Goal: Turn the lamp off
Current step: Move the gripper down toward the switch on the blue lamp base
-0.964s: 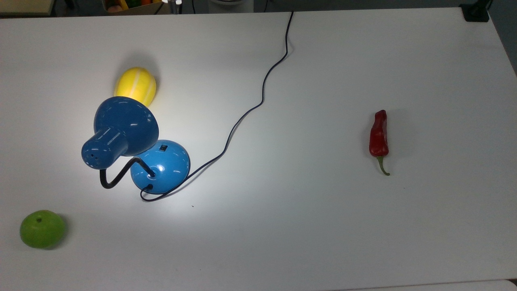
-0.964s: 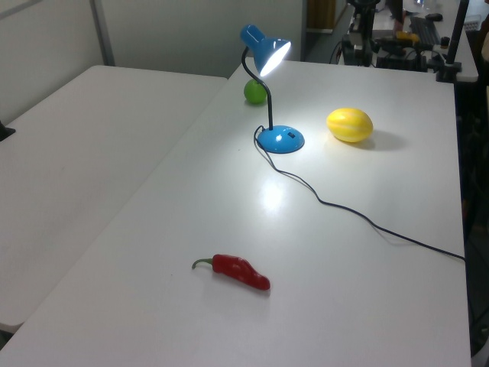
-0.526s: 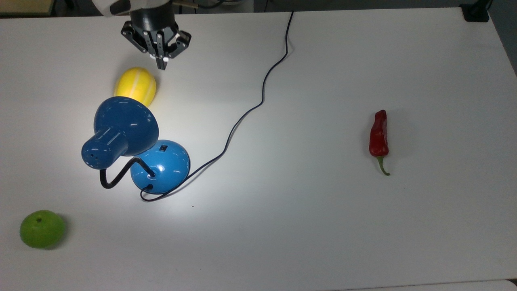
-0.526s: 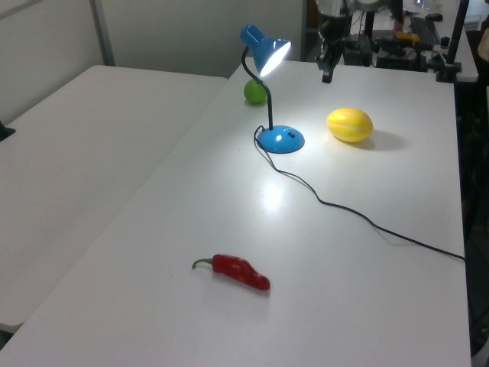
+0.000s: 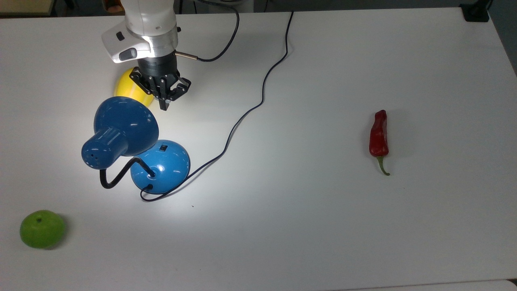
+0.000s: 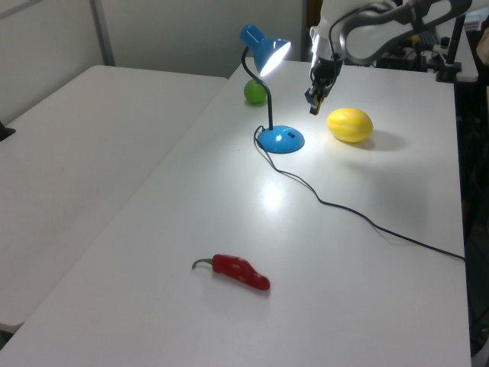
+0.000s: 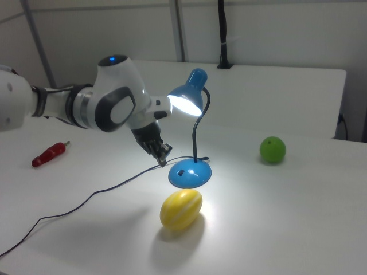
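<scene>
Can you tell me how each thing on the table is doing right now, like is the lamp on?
lamp: switched on, bulb glowing, standing upright.
gripper: shut, holding nothing, above the table near the lamp.
cord: slack, snaking across the table.
yellow melon: lying on its side.
green apple: stem dimple up.
red chili pepper: lying flat.

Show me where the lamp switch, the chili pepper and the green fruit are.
lamp switch [image 5: 163, 148]: top view, small black square on the blue base.
chili pepper [image 5: 379, 135]: top view, middle of its red body.
green fruit [image 7: 272, 149]: right view, its centre.

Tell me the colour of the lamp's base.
Glossy blue base, with a small black switch; clearest in the top view.
</scene>
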Controlling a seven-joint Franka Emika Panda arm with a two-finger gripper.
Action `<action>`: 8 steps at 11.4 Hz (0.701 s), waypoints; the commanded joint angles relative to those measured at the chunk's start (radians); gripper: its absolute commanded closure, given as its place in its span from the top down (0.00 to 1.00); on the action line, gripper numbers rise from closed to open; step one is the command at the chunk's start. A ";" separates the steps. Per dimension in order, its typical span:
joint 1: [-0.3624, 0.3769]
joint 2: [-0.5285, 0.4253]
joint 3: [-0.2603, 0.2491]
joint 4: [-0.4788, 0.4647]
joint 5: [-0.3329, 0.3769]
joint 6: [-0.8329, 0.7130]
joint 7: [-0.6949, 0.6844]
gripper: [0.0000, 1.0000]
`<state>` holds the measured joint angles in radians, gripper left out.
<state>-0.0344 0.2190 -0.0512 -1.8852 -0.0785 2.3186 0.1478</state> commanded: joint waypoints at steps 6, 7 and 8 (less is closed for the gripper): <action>0.013 0.131 0.001 -0.021 -0.056 0.287 0.044 0.00; 0.010 0.140 0.001 -0.023 -0.070 0.324 0.047 0.00; 0.007 0.143 0.001 -0.022 -0.081 0.334 0.047 0.00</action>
<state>-0.0292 0.3442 -0.0488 -1.9007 -0.1168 2.5888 0.1666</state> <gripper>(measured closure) 0.991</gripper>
